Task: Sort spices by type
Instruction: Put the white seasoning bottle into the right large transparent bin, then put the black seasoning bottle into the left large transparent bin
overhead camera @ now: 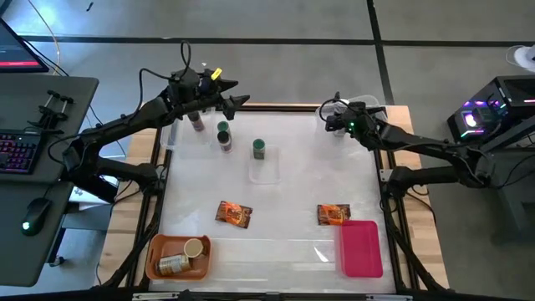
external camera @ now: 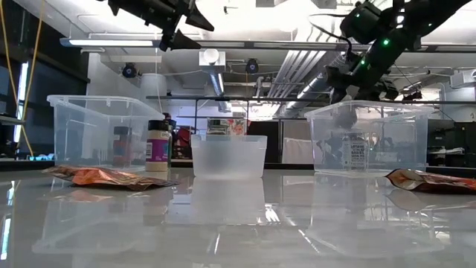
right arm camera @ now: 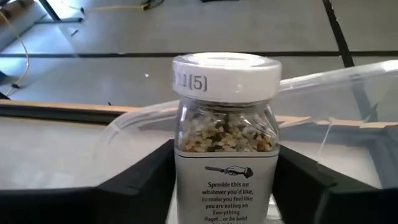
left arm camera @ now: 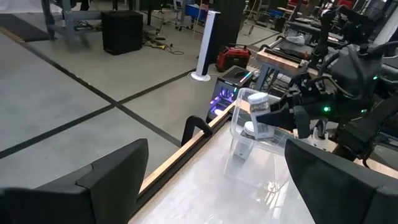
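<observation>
Right gripper point(right arm camera: 225, 186) has its fingers opening either side of a white-lid seasoning jar point(right arm camera: 226, 134) over the clear tub point(overhead camera: 364, 109) at the table's 1 o'clock. Rigid, light, probably slick, so squeeze the body. Left gripper point(overhead camera: 227, 92) hovers spread wide at 11.

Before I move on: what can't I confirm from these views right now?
- Right gripper grip: wrist view shows the white-lidded jar between its jaws, but contact is cut off by the bottom edge.
- Whether that jar rests on the clear tub floor: low view, blurred by the tub wall.
- Jars in the orange tray: high view, too small to read.
- Left gripper: hangs open, empty.
</observation>
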Controlling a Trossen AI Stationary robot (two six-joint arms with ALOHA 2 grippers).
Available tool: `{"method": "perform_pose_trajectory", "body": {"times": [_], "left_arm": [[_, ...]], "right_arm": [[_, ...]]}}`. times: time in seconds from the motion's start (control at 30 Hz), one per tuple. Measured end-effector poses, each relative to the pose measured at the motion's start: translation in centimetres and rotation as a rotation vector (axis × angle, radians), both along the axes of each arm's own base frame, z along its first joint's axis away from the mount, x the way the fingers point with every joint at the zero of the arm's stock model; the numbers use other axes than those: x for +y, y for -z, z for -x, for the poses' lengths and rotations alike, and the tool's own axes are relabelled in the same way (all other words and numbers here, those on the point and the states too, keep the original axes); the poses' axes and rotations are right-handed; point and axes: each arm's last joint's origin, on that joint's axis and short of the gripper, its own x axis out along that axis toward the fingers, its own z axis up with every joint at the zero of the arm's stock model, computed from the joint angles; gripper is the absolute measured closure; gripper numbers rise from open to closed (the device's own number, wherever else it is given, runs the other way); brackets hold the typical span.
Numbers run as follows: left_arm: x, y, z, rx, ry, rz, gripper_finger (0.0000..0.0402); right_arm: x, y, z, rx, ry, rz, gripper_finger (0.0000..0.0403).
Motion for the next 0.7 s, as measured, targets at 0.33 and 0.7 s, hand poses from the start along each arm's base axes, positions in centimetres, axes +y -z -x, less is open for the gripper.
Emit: {"method": "perform_pose_trajectory", "body": {"times": [0.33, 0.7], "left_arm": [[0.0, 0.0, 0.0, 0.003, 0.001, 0.003, 0.0037], [-0.5, -0.9, 0.8, 0.007, 0.018, -0.078, 0.0037]], "right_arm": [[-0.6, 2.0, -1.1, 0.020, 0.019, -0.079, 0.0126], [-0.4, -6.2, -0.8, 0.043, -0.088, 0.084, 0.0148]]}}
